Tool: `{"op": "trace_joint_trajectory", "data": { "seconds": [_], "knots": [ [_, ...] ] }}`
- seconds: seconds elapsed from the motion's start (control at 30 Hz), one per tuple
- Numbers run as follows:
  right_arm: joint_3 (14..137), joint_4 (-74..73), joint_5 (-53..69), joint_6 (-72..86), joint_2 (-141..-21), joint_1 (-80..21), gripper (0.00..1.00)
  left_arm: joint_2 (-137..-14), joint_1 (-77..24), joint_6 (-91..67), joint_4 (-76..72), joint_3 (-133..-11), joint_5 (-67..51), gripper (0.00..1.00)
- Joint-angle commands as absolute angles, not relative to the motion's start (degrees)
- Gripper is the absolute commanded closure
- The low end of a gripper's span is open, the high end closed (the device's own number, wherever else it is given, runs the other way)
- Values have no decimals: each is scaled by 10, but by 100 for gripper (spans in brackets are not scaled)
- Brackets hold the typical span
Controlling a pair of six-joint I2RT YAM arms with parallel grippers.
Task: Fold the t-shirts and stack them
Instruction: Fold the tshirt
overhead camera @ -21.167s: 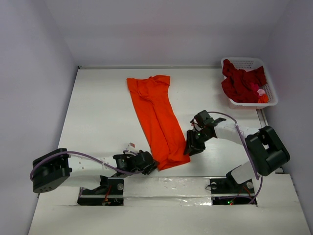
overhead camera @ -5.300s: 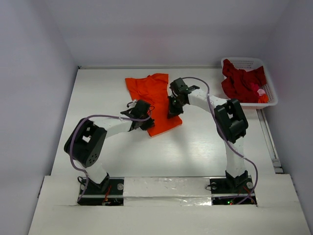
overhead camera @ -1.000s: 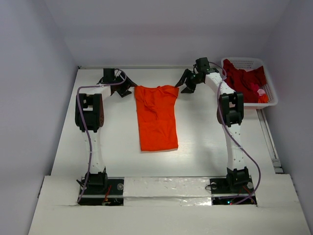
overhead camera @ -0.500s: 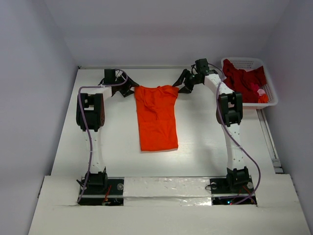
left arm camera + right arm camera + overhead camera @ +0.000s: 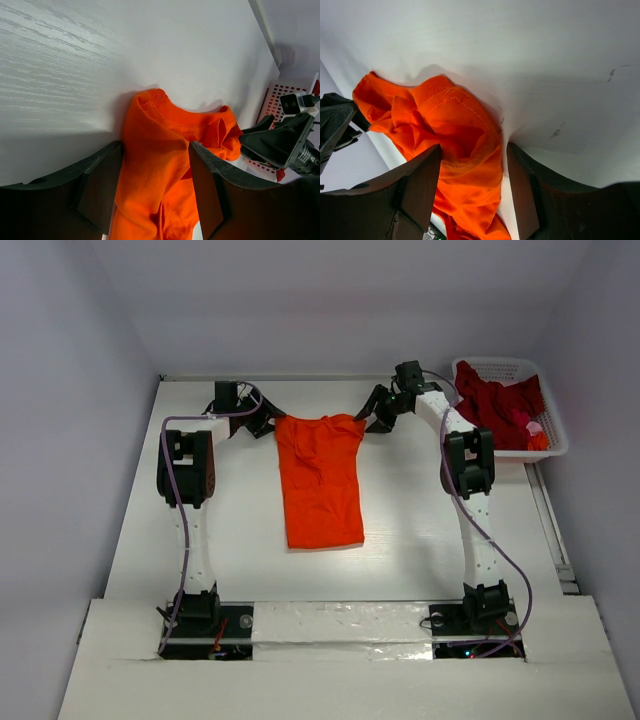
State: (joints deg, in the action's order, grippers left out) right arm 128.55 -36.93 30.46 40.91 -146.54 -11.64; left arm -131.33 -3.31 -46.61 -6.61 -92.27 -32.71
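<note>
The bright orange t-shirt (image 5: 320, 480) lies folded into a long rectangle at the middle of the table, collar end at the far side. My left gripper (image 5: 268, 423) sits at its far left corner, and in the left wrist view this gripper (image 5: 155, 195) stands open with the orange cloth (image 5: 160, 150) between its fingers, not pinched. My right gripper (image 5: 372, 420) is at the far right corner. In the right wrist view it (image 5: 472, 190) is open too, astride the bunched collar cloth (image 5: 450, 120). The dark red t-shirt (image 5: 495, 405) lies crumpled in the basket.
The white lattice basket (image 5: 510, 363) stands at the far right corner of the table, close behind my right arm. The back wall runs just beyond both grippers. In the left wrist view the right gripper (image 5: 275, 145) shows across the shirt.
Both grippers have slid a little inward onto the shirt's far corners, and their jaws have narrowed slightly. The shirt itself has not moved.
</note>
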Motion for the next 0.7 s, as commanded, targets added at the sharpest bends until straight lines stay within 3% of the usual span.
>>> {"op": "trace_joint_trajectory", "data": {
  "seconds": [0.0,0.17,0.4,0.67],
  "knots": [
    [1300,-384,269,408,-1442,-123,39,-1320,-36,-459,-55,-933,-330,47],
    [1295,-375,278,416,-1441,-123,38,-1319,-36,-460,-56,-928,-330,47],
    [1291,-359,286,424,-1443,-128,46,-1315,-36,-460,-62,-916,-332,47],
    [1288,-355,292,423,-1444,-128,39,-1310,-36,-463,-80,-895,-342,46]
  ]
}}
